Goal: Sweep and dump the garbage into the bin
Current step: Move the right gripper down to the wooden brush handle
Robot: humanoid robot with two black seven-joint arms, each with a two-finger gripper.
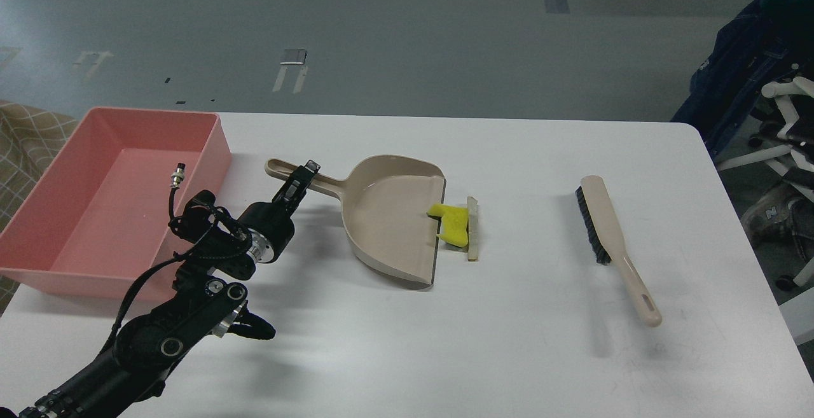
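A black robot arm reaches in from the lower left across a white table [509, 354], its left gripper [300, 184] at the handle of a beige dustpan [388, 221]; the fingers are seen end-on and dark, and they are pinching the handle. To the right lies a beige brush [613, 240] with black bristles, well apart from the pan, handle pointing toward the near edge. At the dustpan's open lip sits the garbage: a bright yellow foam chunk [453, 222], partly over the lip, and touching its right side a thin pale wedge slice [472, 230] on the tabletop. At far left, the salmon-pink bin [70, 265] stands on the table's corner, near the dustpan handle
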